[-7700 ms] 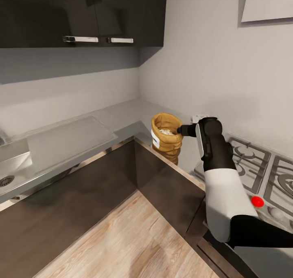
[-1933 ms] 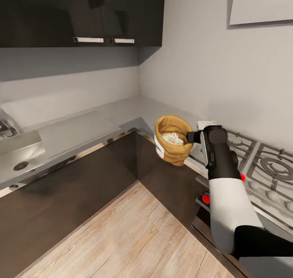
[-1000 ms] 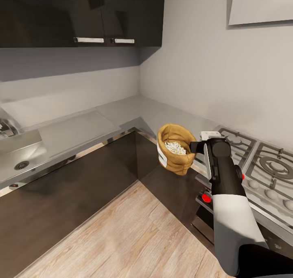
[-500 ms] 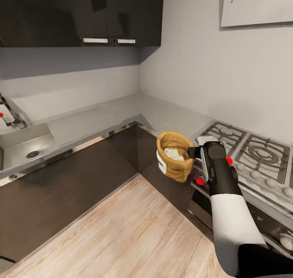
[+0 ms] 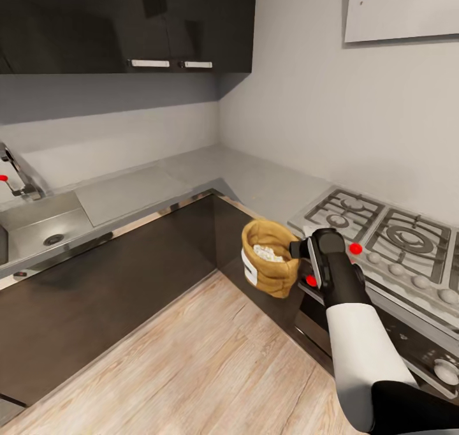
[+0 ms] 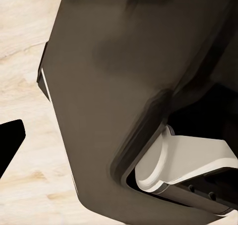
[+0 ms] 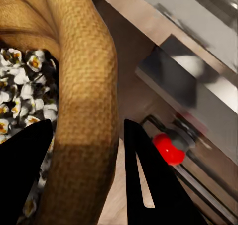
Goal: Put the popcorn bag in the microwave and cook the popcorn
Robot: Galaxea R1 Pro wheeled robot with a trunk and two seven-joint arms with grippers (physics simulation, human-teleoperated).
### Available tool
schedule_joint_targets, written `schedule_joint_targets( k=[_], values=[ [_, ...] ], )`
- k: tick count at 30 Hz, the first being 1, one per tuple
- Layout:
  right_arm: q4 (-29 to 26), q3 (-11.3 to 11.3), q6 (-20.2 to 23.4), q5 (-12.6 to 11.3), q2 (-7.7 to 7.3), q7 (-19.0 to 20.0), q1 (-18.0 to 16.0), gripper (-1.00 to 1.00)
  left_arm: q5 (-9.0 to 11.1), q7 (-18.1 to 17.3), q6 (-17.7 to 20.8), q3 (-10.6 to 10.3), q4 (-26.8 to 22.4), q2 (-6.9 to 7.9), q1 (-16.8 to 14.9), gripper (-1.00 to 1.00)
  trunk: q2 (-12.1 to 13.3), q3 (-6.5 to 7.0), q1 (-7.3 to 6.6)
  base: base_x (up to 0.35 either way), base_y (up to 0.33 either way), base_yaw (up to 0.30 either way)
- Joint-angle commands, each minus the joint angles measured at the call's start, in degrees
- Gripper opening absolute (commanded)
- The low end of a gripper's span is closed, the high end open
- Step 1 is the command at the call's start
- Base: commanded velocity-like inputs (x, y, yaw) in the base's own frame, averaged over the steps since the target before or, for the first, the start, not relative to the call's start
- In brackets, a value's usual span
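Popcorn bag (image 5: 269, 266): mustard-tan sack with rolled rim and white label band, hanging in the air off the front edge of the countertop (image 5: 255, 183), over the wood floor (image 5: 210, 365) and in front of the dark cabinet fronts (image 5: 127, 275). It is sitting upright, mouth open upward, with whitish popcorn (image 5: 269, 252) showing inside.

Right gripper (image 5: 294, 250): reaching in from the robot's right and pinching the bag's rolled rim on the side nearest the gas hob (image 5: 376, 231). In the right wrist view the two dark fingers (image 7: 148, 180) are straddling the woven rim of the bag (image 7: 82, 111), one finger on the popcorn (image 7: 22, 96) side and one outside; the grip is closed on the fabric.

Left gripper: one dark fingertip (image 6: 10, 145) is showing at the edge of the left wrist view over pale floor, beside a dark robot body part; its opening cannot be told.

Surroundings: sink (image 5: 38, 224) and tap (image 5: 16, 176) at the far left end of the countertop, red knobs (image 5: 356, 249) along the hob's front edge, black wall cabinets (image 5: 127, 23) above.
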Motion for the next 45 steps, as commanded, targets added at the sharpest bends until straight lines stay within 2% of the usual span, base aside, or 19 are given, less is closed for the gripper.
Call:
schedule_joint_targets(
  k=[1,11,16,18,26,45],
  values=[
    [0.0,-0.1,0.2,0.7,0.05,0.5,0.0,-1.00,0.2,0.0,-0.1,0.1,-0.1,-0.01,0.0,1.00,0.0,-0.05,0.00,0.000,0.000,0.000],
    [0.0,-0.4,0.2,0.7,0.06,0.5,1.2,-1.00,0.1,0.0,-0.1,0.1,-0.1,-0.01,0.0,1.00,0.0,0.66,0.00,0.000,0.000,0.000],
    [0.2,-2.4,0.2,0.6,0.09,0.5,1.3,-1.00,0.1,0.0,-0.1,0.1,-0.1,-0.01,0.0,1.00,0.0,1.12,0.00,0.000,0.000,0.000],
    [0.1,-4.0,0.2,0.6,0.14,0.4,2.7,-1.00,0.2,0.0,-0.1,0.1,-0.1,-0.01,0.0,1.00,0.0,1.30,0.00,0.000,0.000,0.000],
    [-0.9,-4.3,0.2,0.8,0.01,0.4,4.9,-1.00,0.2,0.0,-0.1,0.0,-0.1,-0.04,0.0,1.00,0.0,2.03,0.00,0.000,0.000,0.000],
    [-0.8,-4.0,0.2,1.0,0.61,0.5,5.0,-1.00,0.2,0.0,-0.1,0.2,-0.1,-0.03,0.0,1.00,0.0,3.77,0.00,0.000,0.000,0.000]
  ],
)
